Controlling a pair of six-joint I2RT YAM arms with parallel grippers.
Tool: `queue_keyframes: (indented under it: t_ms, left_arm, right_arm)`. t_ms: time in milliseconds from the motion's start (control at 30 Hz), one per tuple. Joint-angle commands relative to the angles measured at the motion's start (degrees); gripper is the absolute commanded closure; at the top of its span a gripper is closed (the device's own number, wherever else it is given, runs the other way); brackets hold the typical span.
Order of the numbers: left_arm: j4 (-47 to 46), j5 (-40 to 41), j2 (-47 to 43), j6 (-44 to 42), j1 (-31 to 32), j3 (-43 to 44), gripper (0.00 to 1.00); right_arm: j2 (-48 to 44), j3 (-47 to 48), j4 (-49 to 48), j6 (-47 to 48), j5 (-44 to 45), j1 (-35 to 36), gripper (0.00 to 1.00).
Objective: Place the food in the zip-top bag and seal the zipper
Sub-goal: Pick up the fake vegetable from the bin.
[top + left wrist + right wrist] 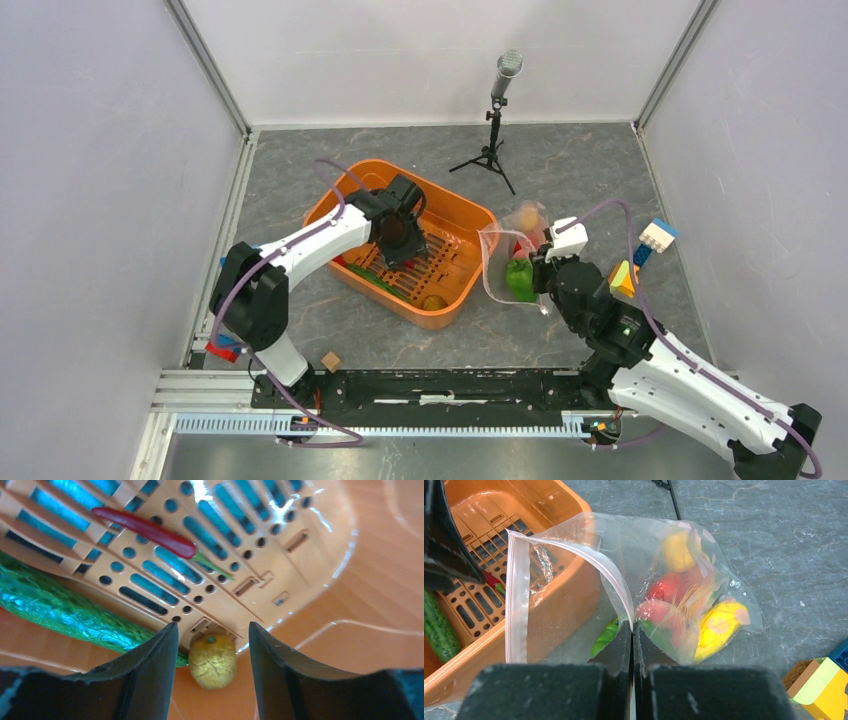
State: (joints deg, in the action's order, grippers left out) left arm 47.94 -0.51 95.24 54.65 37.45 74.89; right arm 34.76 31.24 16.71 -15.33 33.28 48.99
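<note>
Grey stone-look counter (590,180), white walls. One orange basket (470,215) left of centre; one zip-top bag (634,545) at its right end, mouth open.

Right wrist view only: two yellow, two red, one green piece bagged. Right fingers (616,650) are together, clamped on the zipper (606,572).

Left wrist view only: cucumber (60,610), chilli (145,530) and yellow fruit (212,661) in the basket. Left fingers (150,680) are apart, with nothing between them.

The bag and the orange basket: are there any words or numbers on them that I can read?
There are none to read. The zip-top bag shows only pinkish dots, no letters. The orange basket has just slots and holes. The building blocks look plain too.
</note>
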Motion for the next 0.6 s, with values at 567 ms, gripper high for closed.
queue_keyframes:
  t_ms: [567]
  left_arm:
    - [5.3,15.8,7.8,17.6,-0.6,5.8,0.37]
  right_arm:
    - [-0.1,2.2,-1.0,1.1,1.6,-0.3,1.00]
